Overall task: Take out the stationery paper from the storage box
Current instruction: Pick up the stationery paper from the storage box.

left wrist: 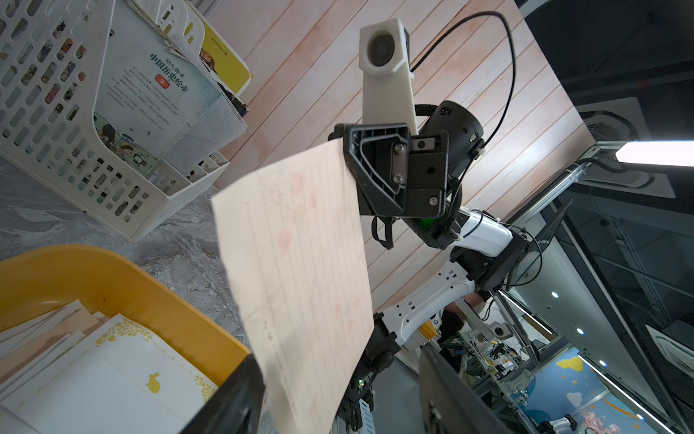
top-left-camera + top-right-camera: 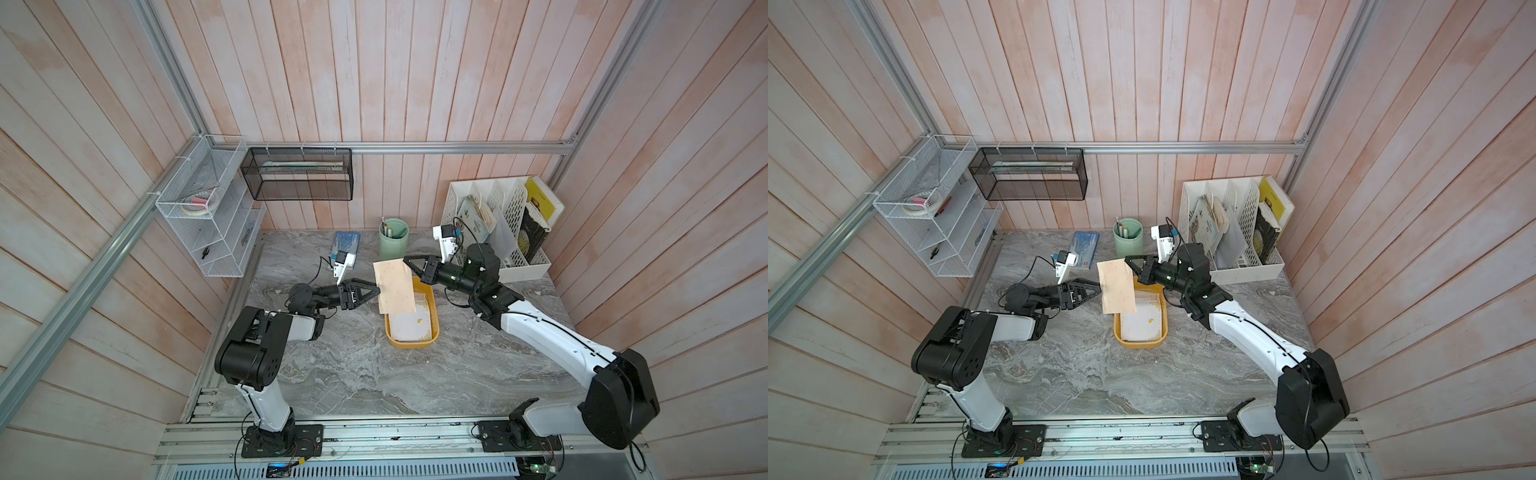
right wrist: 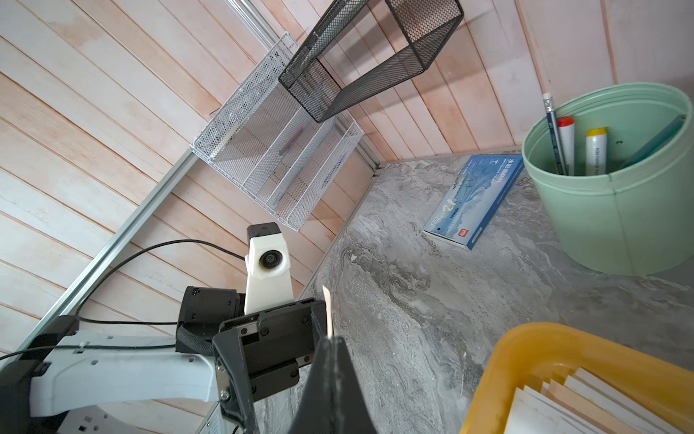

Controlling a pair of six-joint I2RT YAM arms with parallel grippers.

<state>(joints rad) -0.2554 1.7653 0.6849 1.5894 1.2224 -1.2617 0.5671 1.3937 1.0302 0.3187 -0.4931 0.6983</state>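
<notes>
Your right gripper (image 2: pixel 408 262) is clenched on one corner of a thin peach-tan ruled sheet of the stationery paper (image 2: pixel 395 291). It holds this sheet in the air, above the far end of the shallow mustard-yellow plastic storage box (image 2: pixel 411 343). The sheet hangs from that one corner, so it slopes down and curves a little. I think this is why a second gripper comes to it: so thin a paper is not steady when only a corner is pinched.

Your left gripper (image 2: pixel 376 291) is at the opposite edge of the same sheet. Its jaws stand apart, and in the left wrist view the lower edge of the sheet passes between them. Whether a finger touches the paper I cannot tell, but it grasps nothing. In my judgement it is placed there to receive or support the sheet before the sheet goes down on the grey marble-patterned table (image 2: pixel 353 374).

The other sheets (image 2: pixel 415 324), white with gold borders and a small yellow motif, lie stacked in the box, so most of the task is not yet done. The right arm's wrist is close in front of the white perforated file organizer (image 2: pixel 515 270); take care that it does not knock it.
</notes>
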